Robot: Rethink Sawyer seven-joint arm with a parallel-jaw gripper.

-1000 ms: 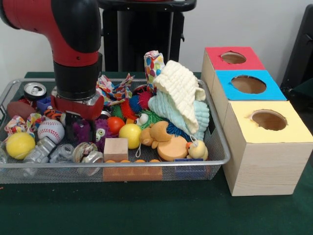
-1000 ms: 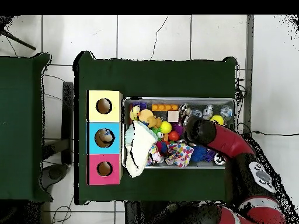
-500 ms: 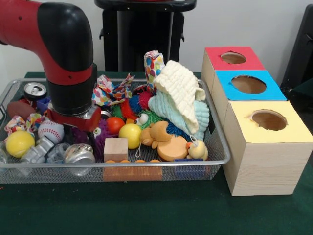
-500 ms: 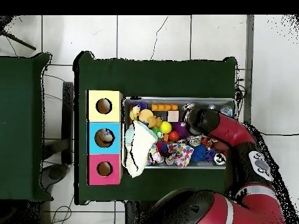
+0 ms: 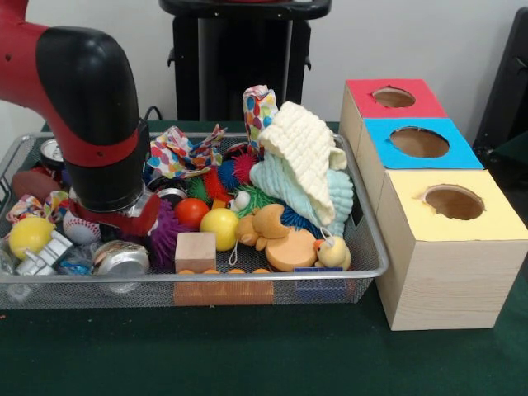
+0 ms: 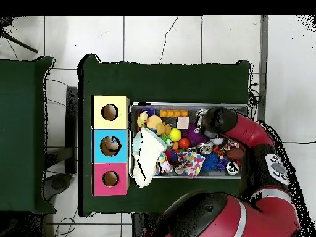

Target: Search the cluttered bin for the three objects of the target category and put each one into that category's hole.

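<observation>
The red and black arm (image 5: 91,124) reaches down into the left end of the wire mesh bin (image 5: 272,276) on the green table (image 5: 247,355), its wrist low among the clutter. The gripper (image 5: 115,235) is buried behind the wrist's red collar, and whether it is released or clenched cannot be told from either view.

No brand name, label or writing can be read on anything here; a baseball (image 5: 80,231) shows only its red stitching, and the crushed cans carry no legible print.

Directly beneath the wrist lies a crushed silver can (image 5: 121,258), touching or nearly touching the collar. A yellow ball (image 5: 30,235) and a pale grey block toy (image 5: 43,257) sit just to its left in the front view, a purple spiky ball (image 5: 167,239) just to its right. Another can (image 5: 51,152) stands at the bin's back left corner, partly hidden by the arm.

Further right are an orange ball (image 5: 192,212), a second yellow ball (image 5: 220,228), a wooden cube (image 5: 195,252), a tan toy animal (image 5: 268,229) and heaped cream and mint cloths (image 5: 305,173).

Beside the bin stand three wooden boxes, each with a round hole: the yellow-topped box (image 5: 454,239) nearest, the blue-topped box (image 5: 421,144) in the middle, the red-topped box (image 5: 394,99) farthest. The overhead view shows an object inside the blue box's hole (image 6: 111,145).
</observation>
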